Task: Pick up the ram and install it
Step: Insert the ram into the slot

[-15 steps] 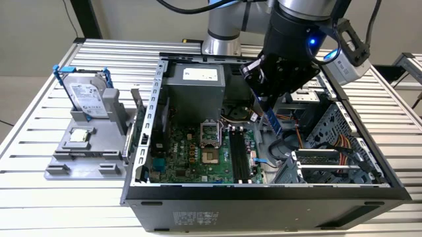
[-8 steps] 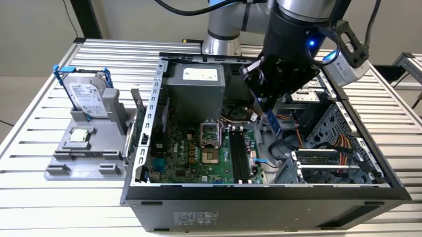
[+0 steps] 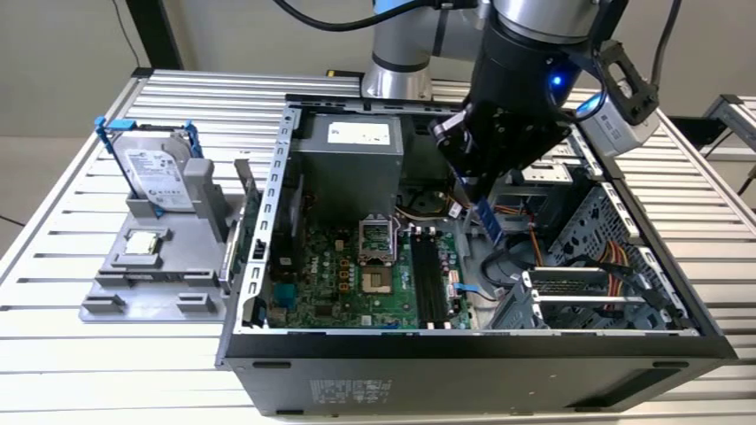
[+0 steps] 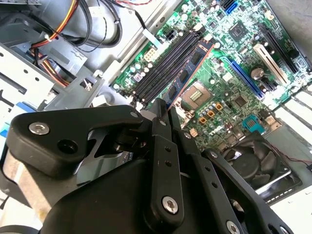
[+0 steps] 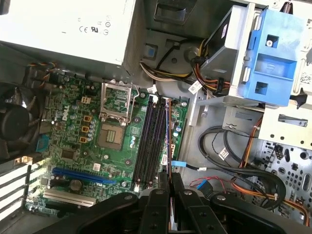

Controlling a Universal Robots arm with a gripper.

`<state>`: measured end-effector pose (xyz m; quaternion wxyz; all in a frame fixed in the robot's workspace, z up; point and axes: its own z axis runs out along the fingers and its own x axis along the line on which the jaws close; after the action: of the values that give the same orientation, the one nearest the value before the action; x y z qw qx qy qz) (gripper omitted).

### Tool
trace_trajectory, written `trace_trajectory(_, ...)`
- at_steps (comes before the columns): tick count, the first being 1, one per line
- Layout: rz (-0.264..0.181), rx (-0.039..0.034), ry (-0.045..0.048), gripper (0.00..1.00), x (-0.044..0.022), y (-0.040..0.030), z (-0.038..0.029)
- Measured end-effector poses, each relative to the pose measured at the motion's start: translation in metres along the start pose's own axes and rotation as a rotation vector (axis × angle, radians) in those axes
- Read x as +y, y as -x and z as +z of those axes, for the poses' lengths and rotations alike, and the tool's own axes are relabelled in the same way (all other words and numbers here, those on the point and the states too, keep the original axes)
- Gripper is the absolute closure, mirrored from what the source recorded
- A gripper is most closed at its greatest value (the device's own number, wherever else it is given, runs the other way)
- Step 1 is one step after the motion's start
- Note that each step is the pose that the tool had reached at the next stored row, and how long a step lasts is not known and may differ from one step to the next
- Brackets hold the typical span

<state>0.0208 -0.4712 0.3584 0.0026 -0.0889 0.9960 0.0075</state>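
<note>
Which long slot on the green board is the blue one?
The blue expansion slot, right beside the beige slot. The memory slots on the other side of the CPU socket are all black.

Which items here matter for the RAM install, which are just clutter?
In play: ram held edge-on in the gripper, above and to one side of the black memory slots on the motherboard.

Idle: hard drive and CPU chip on the grey holder; case fan.

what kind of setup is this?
Likely a robot test bench for PC assembly: an open computer case on a slatted aluminium table, a grey parts fixture beside it, and the gripper holding the ram.
</note>
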Motion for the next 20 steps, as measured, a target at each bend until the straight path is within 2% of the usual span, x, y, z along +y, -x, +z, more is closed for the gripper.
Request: trace_trajectory(20,0.000,0.0000,-0.0004,1.00,-0.0001,0.0000,0.0066)
